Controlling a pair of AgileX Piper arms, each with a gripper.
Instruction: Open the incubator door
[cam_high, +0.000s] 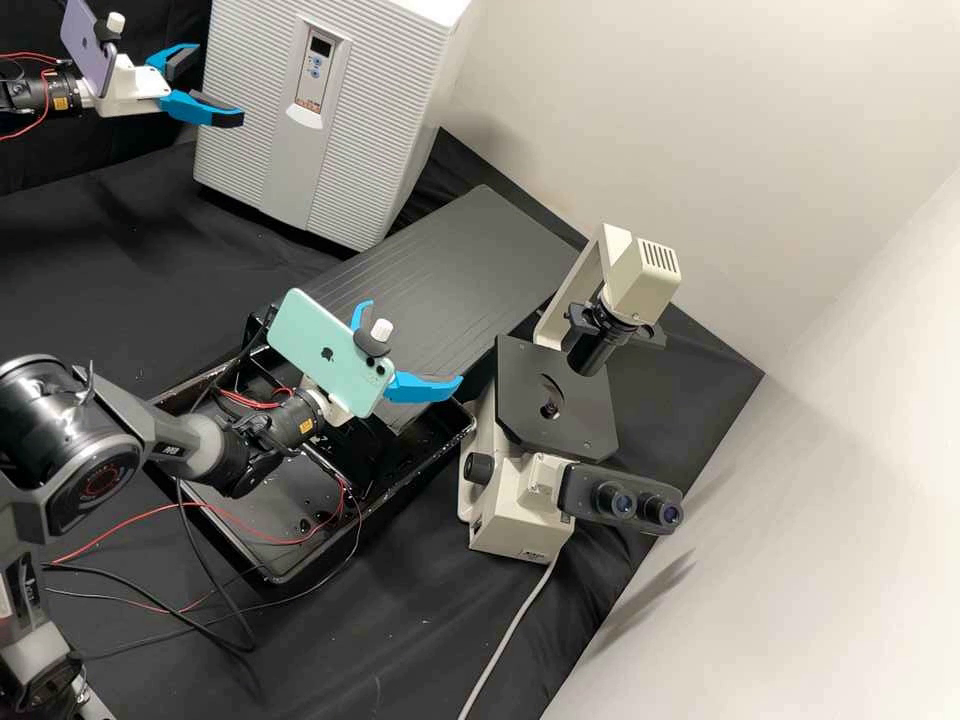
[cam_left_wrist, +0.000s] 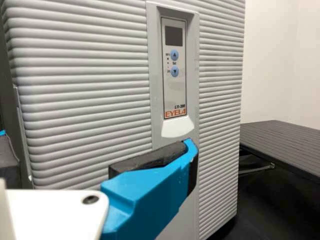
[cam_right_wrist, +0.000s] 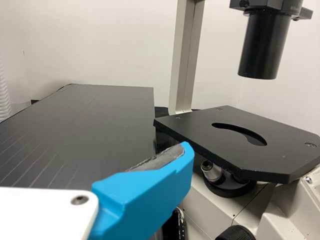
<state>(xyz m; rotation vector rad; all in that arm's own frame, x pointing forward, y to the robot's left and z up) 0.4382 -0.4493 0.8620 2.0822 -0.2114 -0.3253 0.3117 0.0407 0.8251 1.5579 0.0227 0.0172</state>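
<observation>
Incubator door (cam_high: 252, 140) and pale handle (cam_left_wrist: 177, 128) lie just beyond our left fingers (cam_high: 198, 108) – the farther pair, spread apart, pinching nothing.

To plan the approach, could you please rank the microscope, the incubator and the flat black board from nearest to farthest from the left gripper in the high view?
1. Incubator, beside the left gripper.
2. Flat black board, right of the incubator.
3. Microscope, farther right.
</observation>
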